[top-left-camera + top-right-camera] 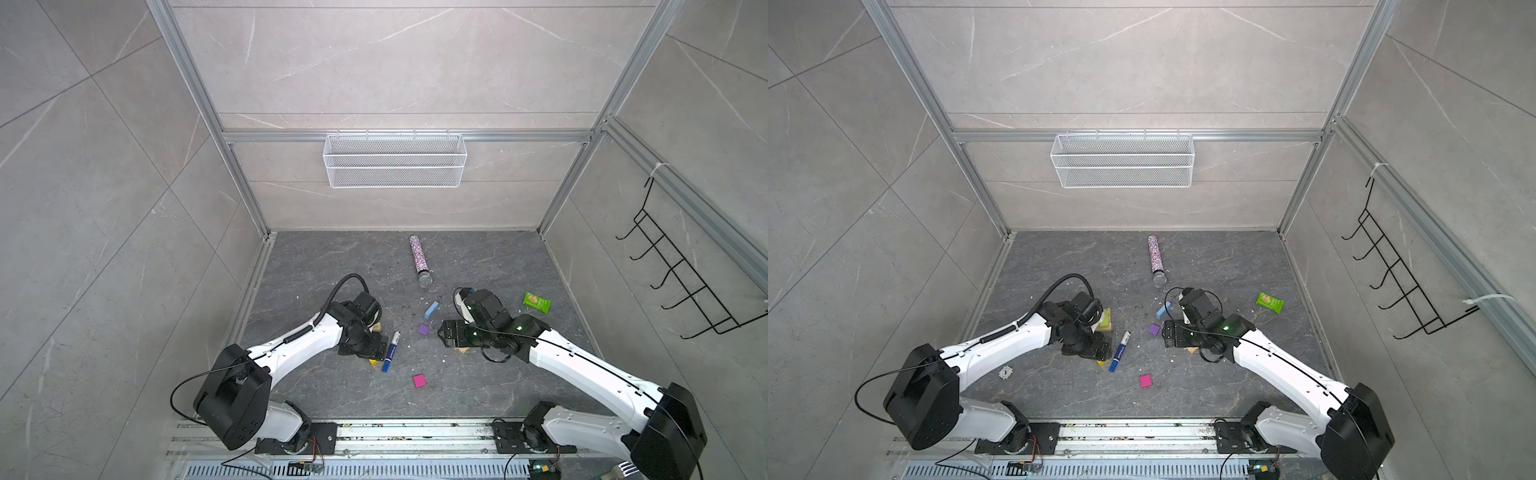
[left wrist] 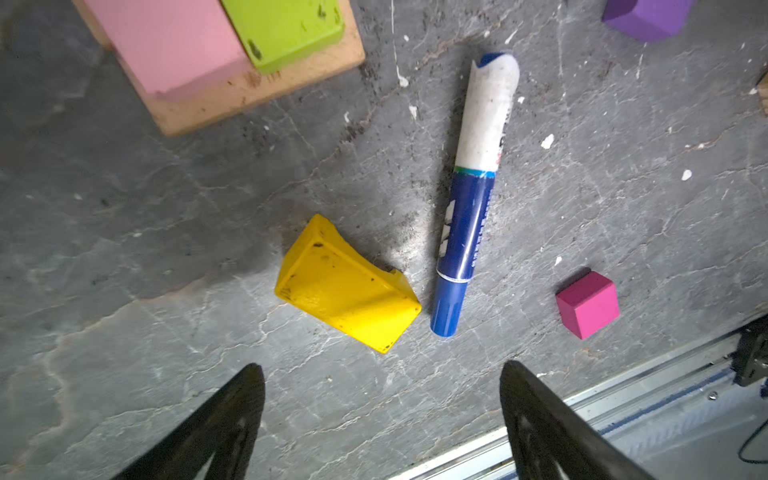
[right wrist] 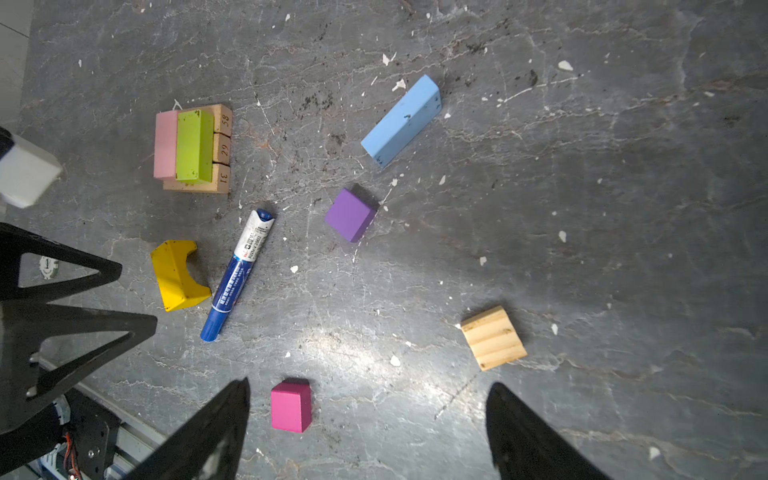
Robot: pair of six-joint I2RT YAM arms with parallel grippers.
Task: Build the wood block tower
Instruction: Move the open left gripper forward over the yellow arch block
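Observation:
The tower (image 3: 193, 147) is a base of three tan bars carrying a pink block (image 2: 174, 45) and a lime-green block (image 2: 286, 29) side by side. My left gripper (image 2: 381, 370) hangs open and empty near it, just short of the yellow arch (image 2: 345, 286) lying on its side. My right gripper (image 3: 370, 384) is open above the floor, with the magenta cube (image 3: 291, 405) lying in front of and between the two grippers. Loose blocks are a purple cube (image 3: 349, 214), a light-blue bar (image 3: 401, 120) and a ridged tan block (image 3: 492, 338). In both top views the left arm partly hides the tower (image 1: 1104, 320).
A blue-and-white marker pen (image 2: 469, 199) lies beside the yellow arch. A glittery tube (image 1: 419, 259) lies farther back, and a green snack packet (image 1: 537, 301) at the right. A white wire basket (image 1: 395, 160) hangs on the back wall. A metal rail (image 1: 415, 432) runs along the front edge.

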